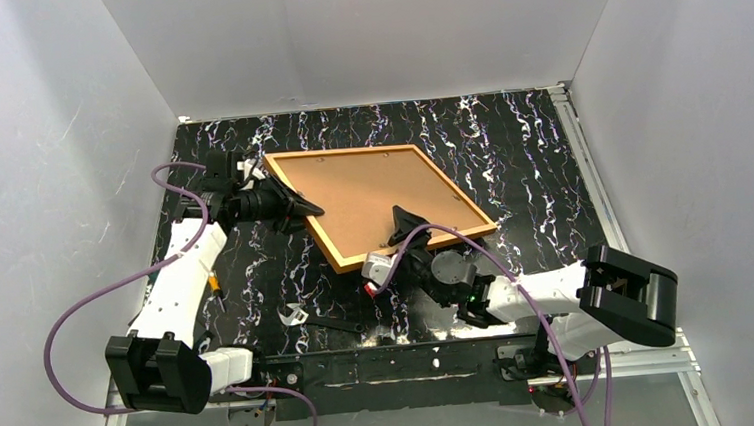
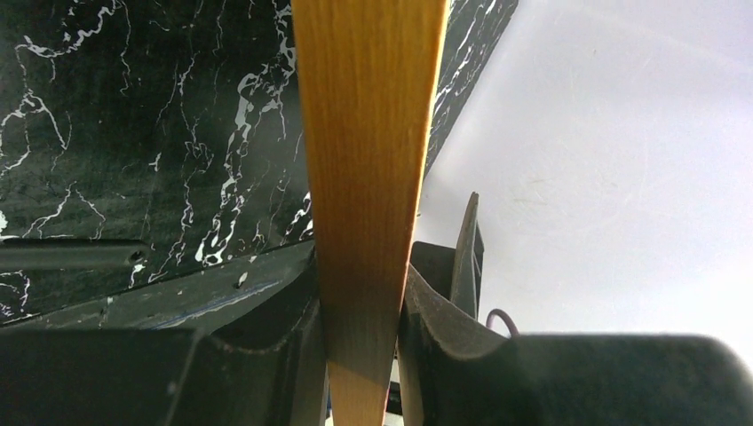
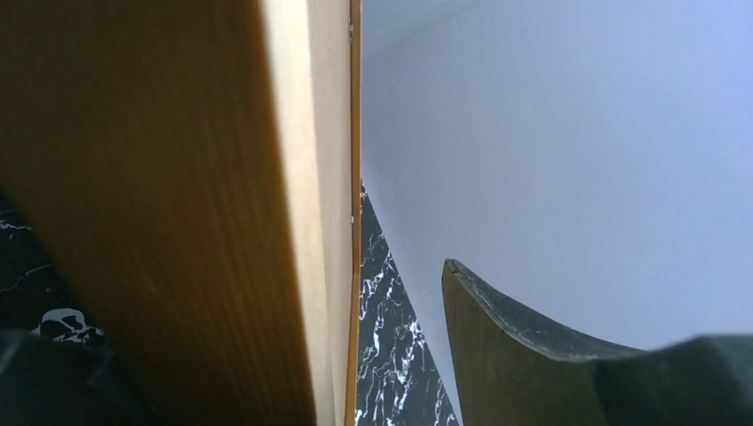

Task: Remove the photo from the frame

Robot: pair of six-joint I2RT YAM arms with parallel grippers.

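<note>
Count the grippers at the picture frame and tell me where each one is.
2. The left gripper clamps the frame's left edge; the right gripper straddles its near edge, jaws open and not gripping. None appear hidden.

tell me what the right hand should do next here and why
Probably close the right hand on the frame's near edge. Its fingers straddle that edge with a gap showing on one side, while the left hand clamps the left edge, so a second grip would likely steady the frame before working the photo loose.
</note>
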